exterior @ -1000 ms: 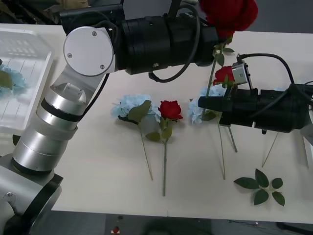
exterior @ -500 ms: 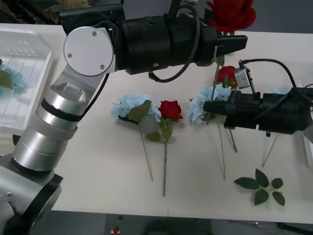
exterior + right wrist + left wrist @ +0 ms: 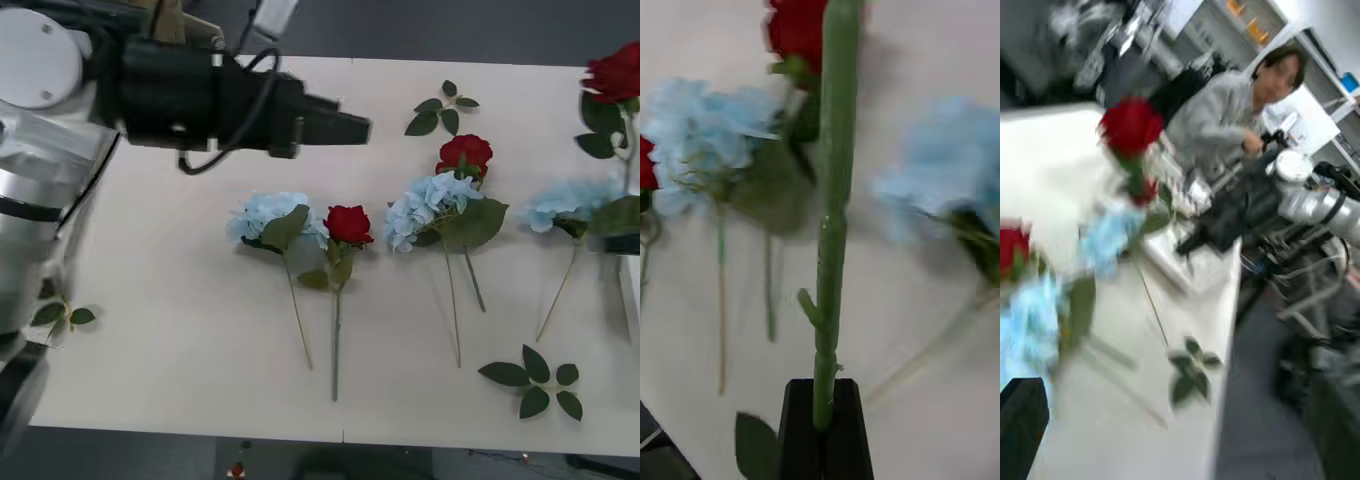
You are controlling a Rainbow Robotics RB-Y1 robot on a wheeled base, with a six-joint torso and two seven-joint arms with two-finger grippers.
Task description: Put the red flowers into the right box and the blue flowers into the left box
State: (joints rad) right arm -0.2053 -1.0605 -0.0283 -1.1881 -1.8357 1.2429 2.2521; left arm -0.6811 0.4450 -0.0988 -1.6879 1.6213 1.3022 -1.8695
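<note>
One red flower carried rightward, right end effector clamping stem; left end effector withdrawn, fully open.

Deep red flowers, pale sky blue flowers with green leaves, all on a cream table. Black right end effector grips a green stem; left end effector black too.

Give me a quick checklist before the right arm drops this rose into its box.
1. Right gripper shut on the rose stem: ok.
2. Carried rose lifted off the table: ok.
3. Rose directly above the right box: cannot tell.
4. Left gripper clear of the carried rose: ok.
5. Blue flower clear of the path: not ok, it lies just under the rose.
</note>
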